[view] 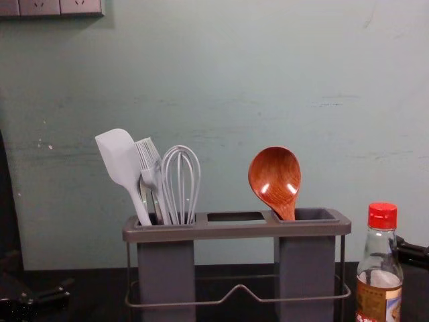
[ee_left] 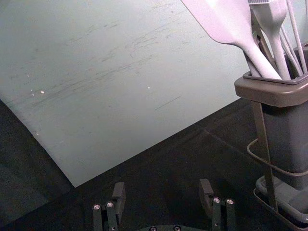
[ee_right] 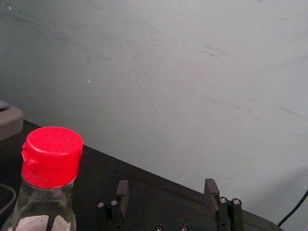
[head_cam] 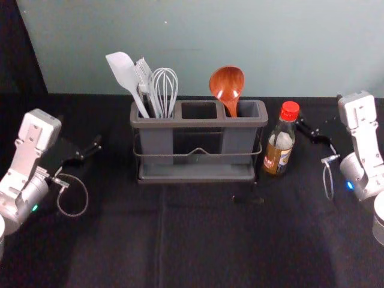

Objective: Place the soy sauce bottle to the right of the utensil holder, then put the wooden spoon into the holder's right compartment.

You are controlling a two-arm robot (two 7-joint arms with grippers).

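Head view: the wooden spoon point(head_cam: 227, 84) stands in the right compartment of the utensil holder point(head_cam: 199, 123), the soy sauce bottle point(head_cam: 281, 146) upright just beside it on the right.
The spoon leans bowl-up, upper right of centre; a spatula point(head_cam: 123, 71), a brush point(head_cam: 144, 75) and a whisk point(head_cam: 165, 87) share the left compartment. At middle left of the frame is the left gripper point(head_cam: 90, 150), its jaws released and spread in the left wrist view; at middle right, near the bottle, is the right gripper point(head_cam: 309, 129), its jaws parted too in the right wrist view, the bottle outside them.
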